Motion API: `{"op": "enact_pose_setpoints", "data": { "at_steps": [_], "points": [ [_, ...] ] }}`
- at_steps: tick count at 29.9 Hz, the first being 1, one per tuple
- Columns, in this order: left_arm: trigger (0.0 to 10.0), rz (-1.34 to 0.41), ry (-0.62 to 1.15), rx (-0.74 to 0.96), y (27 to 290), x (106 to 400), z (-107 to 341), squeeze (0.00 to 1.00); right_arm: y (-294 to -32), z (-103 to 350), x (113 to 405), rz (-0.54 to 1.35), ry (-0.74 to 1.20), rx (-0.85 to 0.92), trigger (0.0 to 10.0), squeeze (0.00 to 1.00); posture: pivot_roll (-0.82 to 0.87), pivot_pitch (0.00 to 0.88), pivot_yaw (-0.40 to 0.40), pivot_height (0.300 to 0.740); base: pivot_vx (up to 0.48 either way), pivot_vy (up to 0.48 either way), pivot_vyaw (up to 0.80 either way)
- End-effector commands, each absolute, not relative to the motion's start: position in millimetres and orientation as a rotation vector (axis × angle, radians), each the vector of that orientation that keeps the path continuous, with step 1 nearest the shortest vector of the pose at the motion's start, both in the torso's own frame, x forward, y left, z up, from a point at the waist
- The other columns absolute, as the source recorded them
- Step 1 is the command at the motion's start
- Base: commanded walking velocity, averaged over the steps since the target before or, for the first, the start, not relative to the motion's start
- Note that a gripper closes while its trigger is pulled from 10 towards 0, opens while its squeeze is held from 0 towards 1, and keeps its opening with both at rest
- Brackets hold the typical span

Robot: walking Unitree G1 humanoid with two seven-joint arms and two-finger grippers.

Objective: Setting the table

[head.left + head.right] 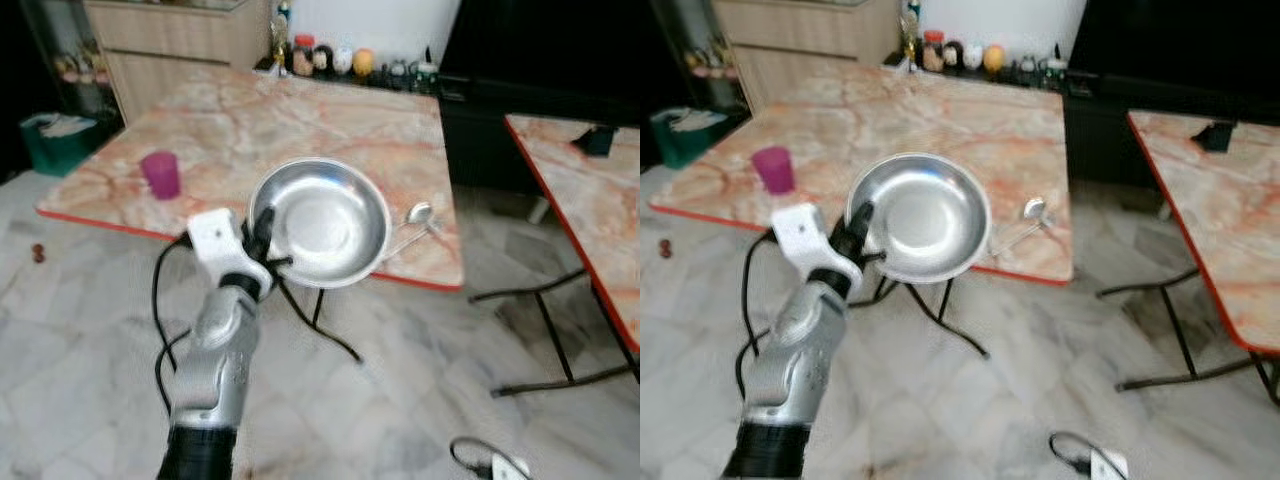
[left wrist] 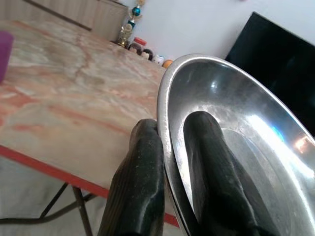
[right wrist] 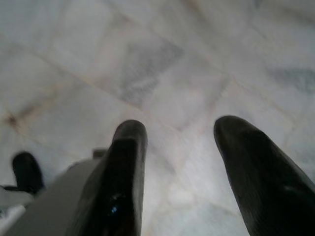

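Head views: bowl (image 1: 330,225) is pinched at its near rim by left gripper (image 1: 262,235), carried tilted over the table (image 1: 250,130) edge; spoon (image 1: 415,222) lies just beyond, cup (image 1: 160,174) off left | Left wrist: fingers (image 2: 140,182) are clamped across the rim | Right wrist: right gripper (image 3: 179,162) is spread above floor (image 3: 162,64), idle.

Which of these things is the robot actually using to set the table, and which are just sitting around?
Part of the job:
- metal bowl, pinched at its rim by the left claw
- spoon on the marble table
- purple cup on that table

Just lying about:
- jars and ornaments along the far edge
- green bin
- second table
- cables on the floor
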State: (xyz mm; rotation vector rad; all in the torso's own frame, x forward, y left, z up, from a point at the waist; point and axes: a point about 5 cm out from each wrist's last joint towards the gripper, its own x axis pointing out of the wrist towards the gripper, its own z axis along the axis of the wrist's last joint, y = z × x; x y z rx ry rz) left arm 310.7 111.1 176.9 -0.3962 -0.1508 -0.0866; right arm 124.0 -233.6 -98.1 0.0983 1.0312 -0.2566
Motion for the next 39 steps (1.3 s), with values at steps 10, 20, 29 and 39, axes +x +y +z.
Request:
{"op": "enact_pose_setpoints", "data": {
  "at_steps": [10, 20, 29, 39],
  "points": [
    [10.0, -0.158, -0.161, -0.417, 94, 310, 181, 0.0, -240, -98, 119, -0.269, 1.034, 0.114, 10.0, 0.0, 0.12, 0.0, -0.058, 0.74, 0.0, -0.455, 0.0],
    [10.0, -0.155, -0.163, -0.419, 94, 312, 185, 0.0, -241, -97, 121, -0.271, 1.026, 0.121, 10.0, 0.0, 0.11, 0.0, -0.057, 0.74, 0.0, -0.455, 0.0],
    [10.0, -0.106, -0.176, -0.416, 105, 315, 188, 0.0, -243, -94, 127, -0.282, 1.004, 0.124, 10.0, 0.0, 0.11, 0.0, -0.062, 0.74, 0.0, -0.453, 0.0],
    [10.0, -0.086, -0.165, -0.418, 107, 314, 185, 0.0, -245, -94, 129, -0.288, 0.998, 0.126, 10.0, 0.0, 0.1, 0.0, -0.066, 0.74, 0.0, -0.454, 0.0]
  ]
}}
